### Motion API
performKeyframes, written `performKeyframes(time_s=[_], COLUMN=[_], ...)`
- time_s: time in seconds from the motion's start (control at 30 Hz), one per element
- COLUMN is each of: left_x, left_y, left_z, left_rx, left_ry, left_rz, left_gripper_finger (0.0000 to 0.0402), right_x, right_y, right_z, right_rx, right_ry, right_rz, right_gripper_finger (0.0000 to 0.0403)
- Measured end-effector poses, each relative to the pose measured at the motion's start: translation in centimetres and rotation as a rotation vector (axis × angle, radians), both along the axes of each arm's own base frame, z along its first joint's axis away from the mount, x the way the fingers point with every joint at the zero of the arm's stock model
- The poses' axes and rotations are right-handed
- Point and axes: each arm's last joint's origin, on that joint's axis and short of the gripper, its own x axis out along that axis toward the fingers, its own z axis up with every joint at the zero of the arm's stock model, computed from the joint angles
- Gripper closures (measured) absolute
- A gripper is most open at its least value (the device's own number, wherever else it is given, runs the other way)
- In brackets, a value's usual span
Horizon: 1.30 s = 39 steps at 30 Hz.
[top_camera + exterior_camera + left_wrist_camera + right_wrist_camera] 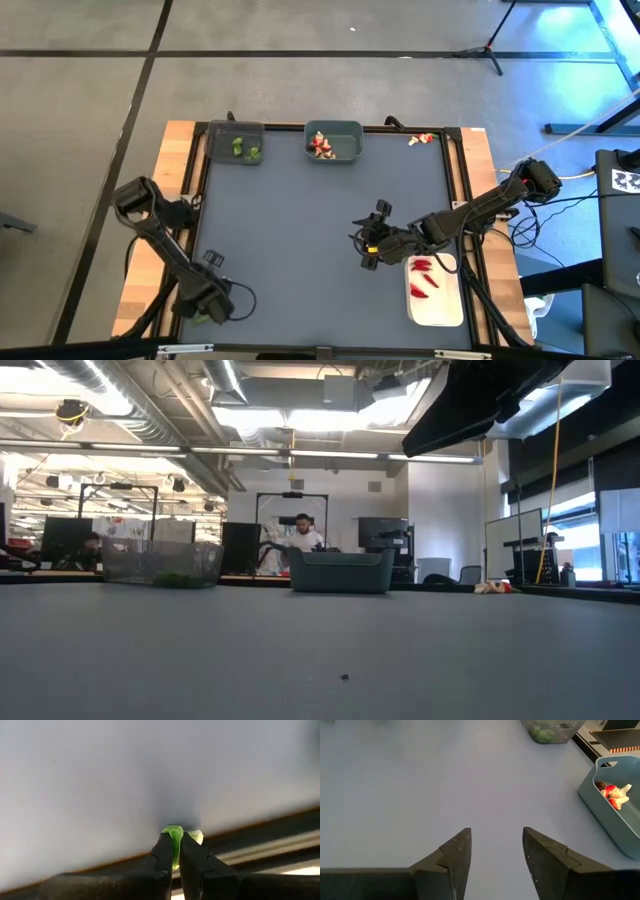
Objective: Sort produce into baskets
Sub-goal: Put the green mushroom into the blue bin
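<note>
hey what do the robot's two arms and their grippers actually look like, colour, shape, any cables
Both arms are black, jointed and slim, with bulky wrist blocks. Dark cables loop beside the left arm and trail off the right arm. The right gripper has two flat, wedge-shaped dark jaws; the left gripper has similar dark jaws with rounded tips.

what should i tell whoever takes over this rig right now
Left gripper: shut on a green piece at the near left edge of the mat.
Right gripper: open, empty, above the mat beside the white tray.
Done: green pieces in the dark bin, tan-and-red pieces in the teal bin, red chilies in the tray.
Left: carry the held green piece to the dark bin; loose pieces at the far right edge still need sorting.
</note>
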Motion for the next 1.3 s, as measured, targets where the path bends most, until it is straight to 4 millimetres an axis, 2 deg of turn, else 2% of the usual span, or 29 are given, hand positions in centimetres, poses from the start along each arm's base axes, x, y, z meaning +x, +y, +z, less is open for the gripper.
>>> performKeyframes(time_s=[0.2, 0.7, 0.87, 1.13, 1.3], left_x=[2.1, 5.9, 7.6, 11.1, 12.8], left_y=[2.2, 8.8, 11.3, 15.9, 19.9], left_z=[1.9, 6.8, 8.3, 10.0, 10.6], left_rx=[0.011, 0.103, 0.219, 0.23, 0.291], left_ry=[-0.16, -0.6, -0.816, -1.047, -1.165], left_rz=[0.027, 0.098, 0.107, 0.162, 0.314], left_gripper_finger=[0.0375, 0.0372, 0.0371, 0.0371, 0.0371], right_x=[0.0, 0.0, 0.0, 0.0, 0.0], right_y=[0.0, 0.0, 0.0, 0.0, 0.0], right_z=[0.0, 0.0, 0.0, 0.0, 0.0], right_rx=[0.0, 0.0, -0.001, -0.001, 0.002], right_ry=[0.0, 0.0, 0.0, 0.0, 0.0], right_rz=[0.0, 0.0, -0.001, 0.0, -0.003], right_gripper_finger=[0.0227, 0.0227, 0.0227, 0.0227, 0.0227])
